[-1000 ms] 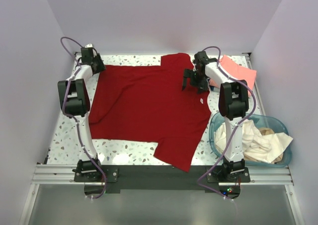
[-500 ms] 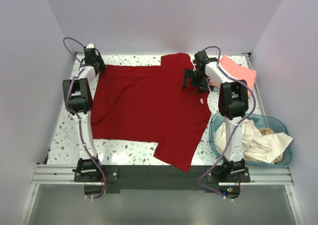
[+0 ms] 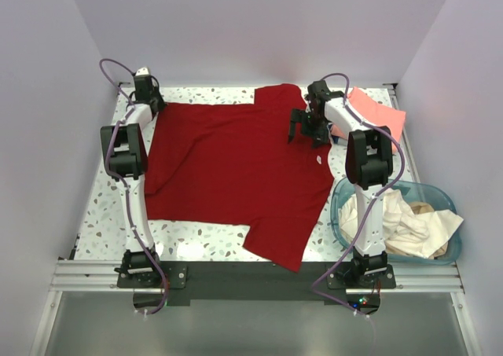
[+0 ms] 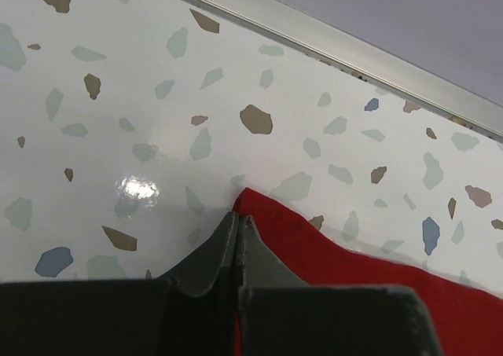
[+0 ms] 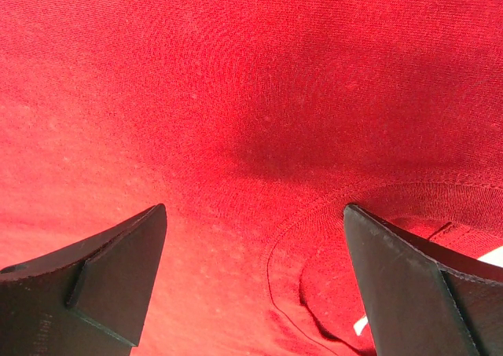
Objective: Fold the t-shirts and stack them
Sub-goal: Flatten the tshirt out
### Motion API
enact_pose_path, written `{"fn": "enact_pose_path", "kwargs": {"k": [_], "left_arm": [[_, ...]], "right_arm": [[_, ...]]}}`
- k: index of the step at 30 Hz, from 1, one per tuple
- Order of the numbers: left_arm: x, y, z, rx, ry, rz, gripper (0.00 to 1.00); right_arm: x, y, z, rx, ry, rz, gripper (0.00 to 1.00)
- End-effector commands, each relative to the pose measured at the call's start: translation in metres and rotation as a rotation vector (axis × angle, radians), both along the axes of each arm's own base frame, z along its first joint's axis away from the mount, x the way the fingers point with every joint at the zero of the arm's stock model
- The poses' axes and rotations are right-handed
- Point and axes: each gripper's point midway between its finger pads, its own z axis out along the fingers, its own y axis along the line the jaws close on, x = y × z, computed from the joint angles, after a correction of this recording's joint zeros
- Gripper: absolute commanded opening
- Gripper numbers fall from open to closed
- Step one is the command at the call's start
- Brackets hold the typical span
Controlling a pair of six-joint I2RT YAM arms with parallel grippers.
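Observation:
A large dark red t-shirt [image 3: 236, 167] lies spread flat across the table. Its small white neck label [image 3: 320, 159] shows near the right edge. My left gripper [image 3: 154, 104] is at the shirt's far left corner. In the left wrist view the jaws [image 4: 238, 218] are pressed together with the red corner [image 4: 271, 214] pinched at their tips. My right gripper [image 3: 302, 128] hovers open over the collar area, with the neck seam [image 5: 299, 230] between its wide-set fingers [image 5: 118, 269]. A salmon-pink t-shirt [image 3: 381, 114] lies at the far right. Cream-white t-shirts [image 3: 405, 222] are piled in a basket.
The translucent teal basket [image 3: 339, 207] stands at the near right beside the right arm. A metal rail [image 4: 330, 45] runs along the table's far edge just beyond the left gripper. Speckled tabletop [image 3: 110, 214] shows at the near left.
My left gripper has closed onto the shirt's far left corner after shifting slightly toward the far edge. The right arm has stayed still and open.

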Motion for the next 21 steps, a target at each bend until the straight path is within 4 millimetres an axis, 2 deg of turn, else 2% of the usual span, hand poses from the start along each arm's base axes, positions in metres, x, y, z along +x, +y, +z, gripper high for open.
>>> {"fn": "enact_pose_path", "kwargs": {"k": [1,8,21], "left_arm": [[0.021,0.004,0.045,0.024,-0.120,0.021,0.00],[0.038,0.004,0.073,0.004,-0.232,0.021,0.00],[0.055,0.008,0.061,-0.085,-0.282,0.070,0.00]], "right_arm": [[-0.024,-0.006,-0.043,-0.023,0.137,-0.001,0.98],[-0.026,-0.007,-0.046,-0.027,0.151,-0.002,0.98],[-0.036,-0.011,-0.055,-0.049,0.190,0.002,0.98]]}}
